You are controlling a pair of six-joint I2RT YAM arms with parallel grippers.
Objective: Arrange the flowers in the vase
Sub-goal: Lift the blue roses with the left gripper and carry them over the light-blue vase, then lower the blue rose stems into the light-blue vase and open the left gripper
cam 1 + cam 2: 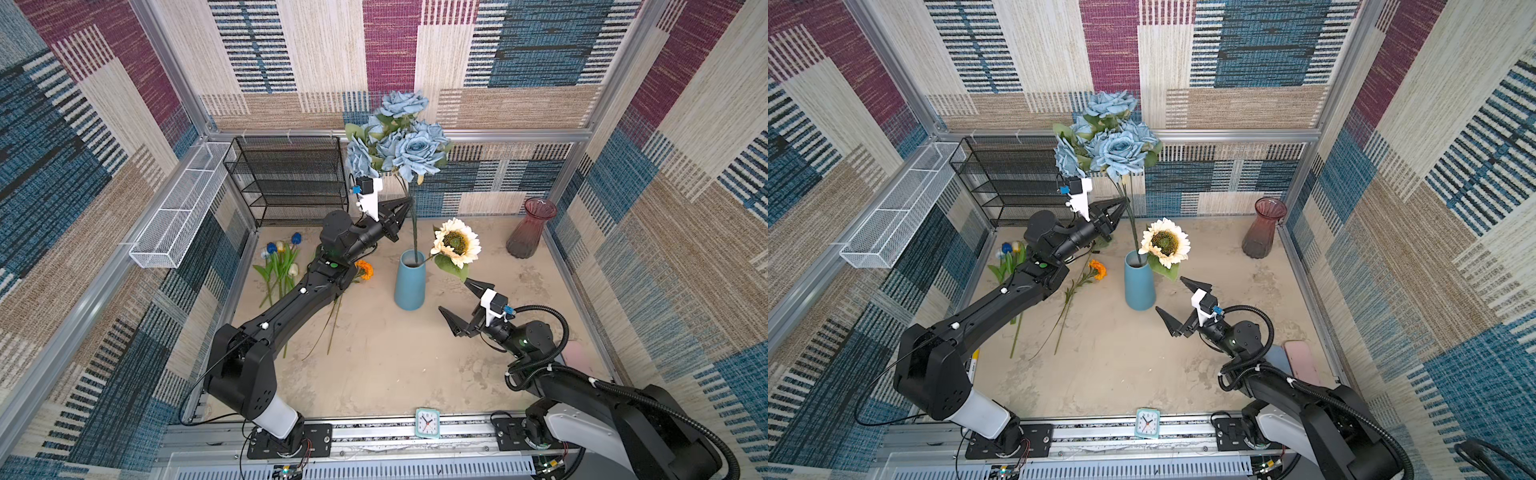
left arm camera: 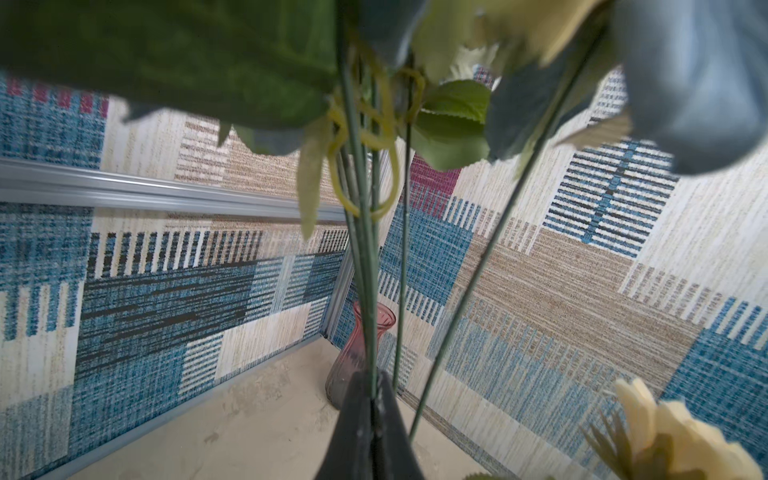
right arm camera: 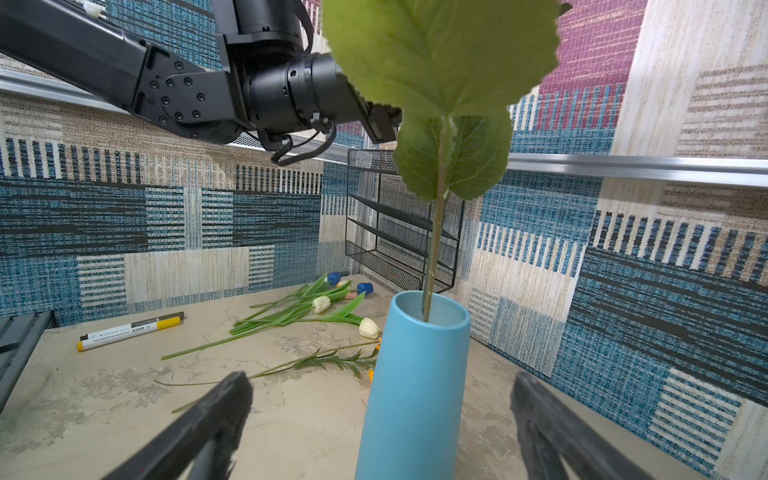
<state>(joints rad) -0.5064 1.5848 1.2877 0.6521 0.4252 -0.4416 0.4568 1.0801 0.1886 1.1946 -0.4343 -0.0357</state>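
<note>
Two black robot arms work over a sand-coloured bench (image 1: 374,374) walled in with patchwork fabric. The left hand (image 1: 405,205) is raised high. Its two fingers (image 2: 353,428) are pressed together on the dark green stems of a bunch of dusty-blue roses (image 1: 401,137). The blooms spread out just above that hand. The left wrist view shows a yellow rubber band (image 2: 376,137) looped round the stems a little above the fingers.

In both top views, one long stem runs down from the left hand to the mouth of a tall blue vase (image 1: 410,286), which stands upright on the bench below it.

A cream sunflower (image 1: 456,242) already stands in the vase and leans out toward the right hand (image 1: 454,295). Its large green leaf (image 1: 453,266) hangs just above that hand. The right hand is held well above the bench, just beside the vase, with its fingers (image 3: 216,415) spread wide apart and holding nothing. In the right wrist view the vase stands straight ahead of the gap between them.

Below and behind the left hand, partly under its arm, tulips (image 1: 280,259) with blue, white and yellow heads lie flat on the bench. A small orange bloom (image 1: 365,269) lies beside them, nearer the vase.

A black wire shelf (image 1: 286,178) stands against the wall near the left hand. A dark red glass vase (image 1: 530,230) stands in the far corner, well apart from both hands.
</note>
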